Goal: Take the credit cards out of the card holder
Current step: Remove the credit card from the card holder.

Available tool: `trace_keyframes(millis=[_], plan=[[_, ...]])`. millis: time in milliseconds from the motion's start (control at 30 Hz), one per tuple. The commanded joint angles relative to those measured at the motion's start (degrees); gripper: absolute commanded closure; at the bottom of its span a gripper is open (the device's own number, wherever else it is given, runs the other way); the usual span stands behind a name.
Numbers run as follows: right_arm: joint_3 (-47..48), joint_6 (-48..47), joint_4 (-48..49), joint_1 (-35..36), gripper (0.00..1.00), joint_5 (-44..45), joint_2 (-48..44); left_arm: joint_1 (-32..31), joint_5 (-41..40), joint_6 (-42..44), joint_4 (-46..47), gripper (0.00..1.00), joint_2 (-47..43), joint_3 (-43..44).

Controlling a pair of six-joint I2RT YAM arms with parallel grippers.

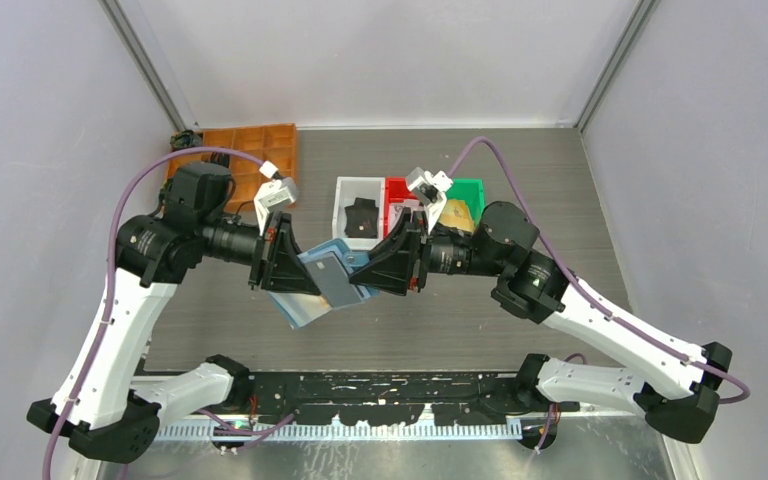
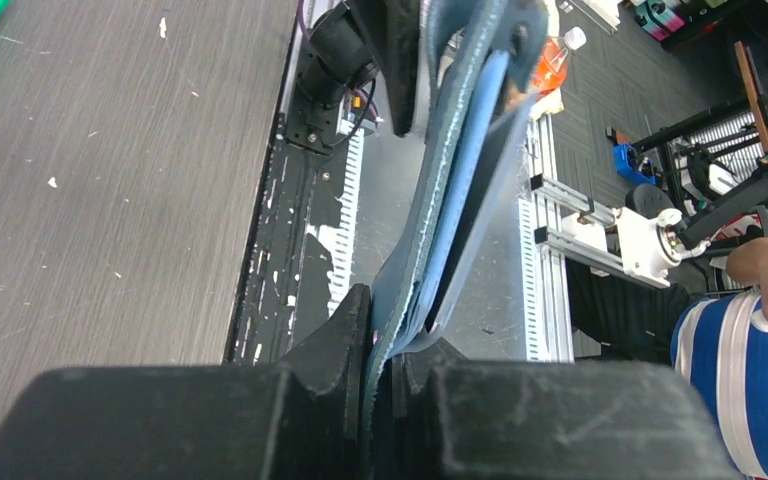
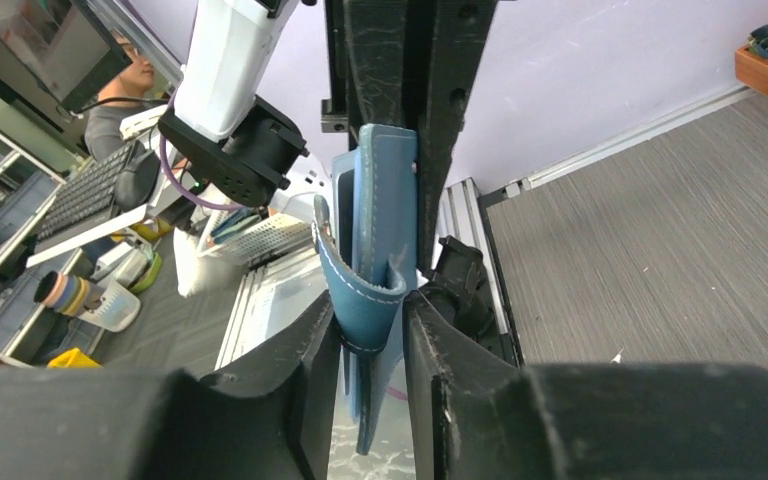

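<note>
The card holder [image 3: 365, 290] is teal-blue outside with pale stitching along its edge, and lighter blue inside. The card [image 1: 337, 285] showing against it is grey. At the far side are a white bin [image 1: 345, 185], a red bin [image 1: 397, 187] and a green bin [image 1: 470, 187], with an orange tray [image 1: 260, 145] at far left. The table [image 1: 460, 320] is grey with fine streaks, and the cables [image 1: 130, 190] are purple.

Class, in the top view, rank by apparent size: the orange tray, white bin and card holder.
1. orange tray
2. card holder, though raised nearer the camera
3. white bin
</note>
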Motion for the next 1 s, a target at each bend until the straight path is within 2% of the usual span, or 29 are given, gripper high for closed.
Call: trace_keyframes(millis=[0, 167, 267, 367, 467, 500, 533, 600, 667, 733, 767, 967], plan=[[4.08, -5.89, -6.48, 2.45, 0.64, 5.38, 1.18, -0.12, 1.75, -0.76, 2.89, 1.00, -0.12, 2.02], [3.44, -7.53, -6.81, 3.38, 0.63, 4.85, 0.03, -0.14, 2.48, 0.28, 2.24, 1.00, 0.08, 2.40], [3.37, -7.89, -6.66, 3.37, 0.75, 2.90, -0.88, -0.13, 3.07, 3.12, 0.57, 1.00, 0.12, 3.47], [4.14, -7.77, -7.22, 3.38, 0.92, 2.22, -0.50, -0.14, 3.98, 4.33, 0.67, 1.00, -0.33, 4.18], [5.23, -7.47, -8.42, 3.37, 0.92, 2.64, 1.13, -0.12, 4.40, 4.09, 1.98, 1.00, -0.78, 3.89], [5.76, -7.19, -8.59, 3.38, 0.90, 2.52, 1.86, -0.13, 4.39, 3.52, 2.59, 1.00, -0.72, 3.80], [6.17, -6.82, -8.45, 3.34, 0.83, 2.07, 2.53, -0.14, 4.26, 3.27, 2.85, 1.00, -0.63, 3.83], [6.37, -5.45, -7.06, 3.37, 0.61, 1.45, 3.38, -0.15, 4.12, 3.09, 3.08, 1.00, -0.53, 4.08], [5.43, -4.19, -3.86, 3.38, 0.53, -0.31, 3.25, -0.13, 4.03, 3.08, 3.17, 1.00, -0.51, 4.43], [4.07, -2.51, 0.32, 3.30, 0.51, -2.94, 2.63, -0.12, 4.21, 3.17, 3.14, 1.00, -0.62, 4.78], [3.75, -2.31, 0.99, 3.34, 0.52, -3.77, 2.30, -0.14, 4.21, 3.31, 3.16, 1.00, -0.68, 4.95], [2.26, 0.30, 5.69, 3.38, 0.78, -7.36, 1.60, -0.14, 5.72, 4.07, 3.88, 1.00, -1.15, 6.62]])
